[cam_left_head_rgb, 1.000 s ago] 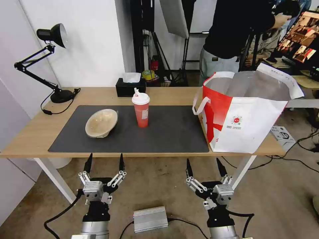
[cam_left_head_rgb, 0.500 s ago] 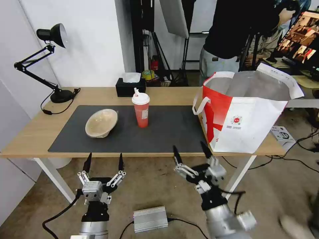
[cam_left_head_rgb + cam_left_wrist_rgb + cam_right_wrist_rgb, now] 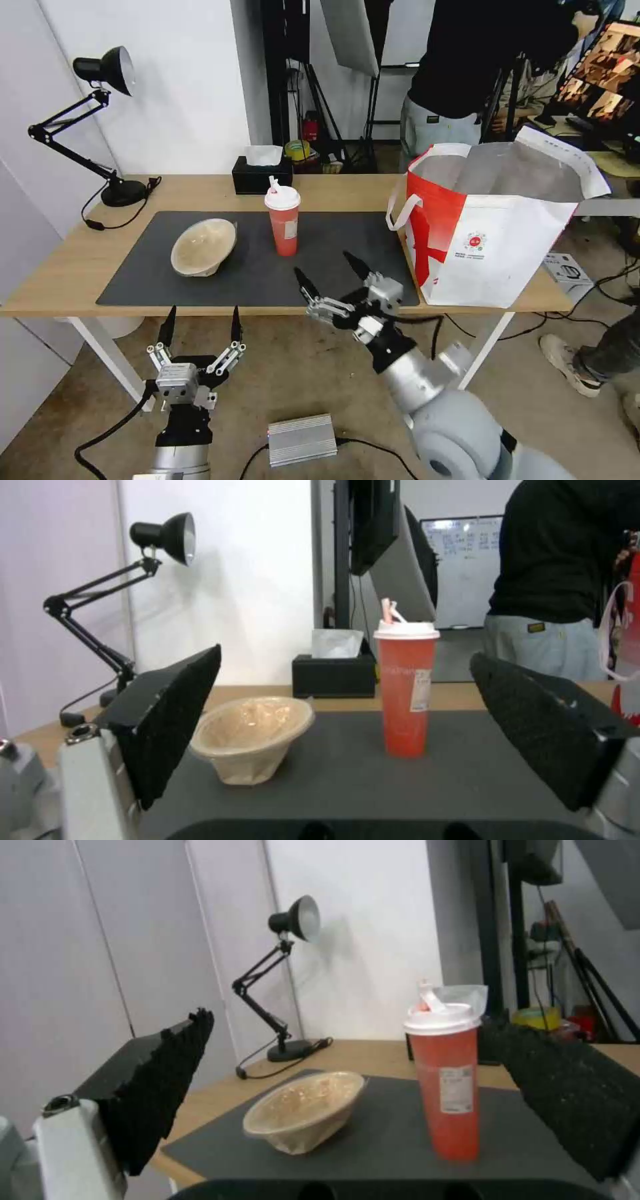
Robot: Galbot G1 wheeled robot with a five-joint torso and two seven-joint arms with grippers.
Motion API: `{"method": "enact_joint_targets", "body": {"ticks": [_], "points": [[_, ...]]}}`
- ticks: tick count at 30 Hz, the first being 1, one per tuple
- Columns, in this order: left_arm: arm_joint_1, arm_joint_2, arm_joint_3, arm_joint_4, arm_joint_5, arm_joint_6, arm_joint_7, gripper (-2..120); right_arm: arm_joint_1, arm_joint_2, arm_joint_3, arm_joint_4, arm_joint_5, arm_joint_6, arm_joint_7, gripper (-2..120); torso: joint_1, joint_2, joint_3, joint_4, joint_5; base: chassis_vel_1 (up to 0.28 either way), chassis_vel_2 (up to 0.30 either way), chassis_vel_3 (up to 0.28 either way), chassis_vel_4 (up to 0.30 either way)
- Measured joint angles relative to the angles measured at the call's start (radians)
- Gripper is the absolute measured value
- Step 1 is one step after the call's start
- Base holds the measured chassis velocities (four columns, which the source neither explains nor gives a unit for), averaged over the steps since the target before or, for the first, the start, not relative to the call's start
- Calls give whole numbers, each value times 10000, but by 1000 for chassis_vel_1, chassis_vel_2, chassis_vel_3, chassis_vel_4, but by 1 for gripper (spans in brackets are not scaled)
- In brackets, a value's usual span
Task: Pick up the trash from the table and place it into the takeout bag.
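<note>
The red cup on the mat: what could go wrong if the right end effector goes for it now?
1. The cup is tall and narrow with a lidded top, so a sideways nudge from the open right end effector could tip it.
2. The tilted beige bowl lies nearby on the mat; a falling cup could hit it.
3. The bag stands at the table's right end; a wide swing may push it.

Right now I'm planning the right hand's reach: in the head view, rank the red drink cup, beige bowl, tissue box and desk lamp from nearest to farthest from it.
Measured from the right hand, open over the mat's front edge:
1. Red drink cup, just beyond it, mid-mat.
2. Beige bowl, tilted, toward the robot's left on the mat.
3. Tissue box, at the table's far edge.
4. Desk lamp, far-left corner.
</note>
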Motion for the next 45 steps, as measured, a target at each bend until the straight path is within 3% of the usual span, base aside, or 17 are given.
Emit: {"method": "enact_joint_targets", "body": {"ticks": [15, 23, 34, 45], "points": [[101, -58, -50, -15, 55, -30, 6, 100, 2533, 804, -1204, -1569, 149, -1746, 778, 100, 1, 0, 0, -1, -1, 0, 0, 0, 0], [164, -20, -191, -53, 30, -39, 9, 100, 4009, 1460, -1830, -2566, -247, -2943, 1863, 100, 1, 0, 0, 0, 0, 0, 0, 0, 0], [196, -69, -188, -26, 36, -81, 9, 100, 4565, 2358, -2170, -3433, -485, -3758, 2604, 100, 0, 0, 0, 0, 0, 0, 0, 0, 0], [287, -203, -173, 32, 97, -239, 9, 100, 5047, 2637, -2402, -3758, -495, -4346, 2993, 100, 0, 0, 0, 0, 0, 0, 0, 0, 0]]}}
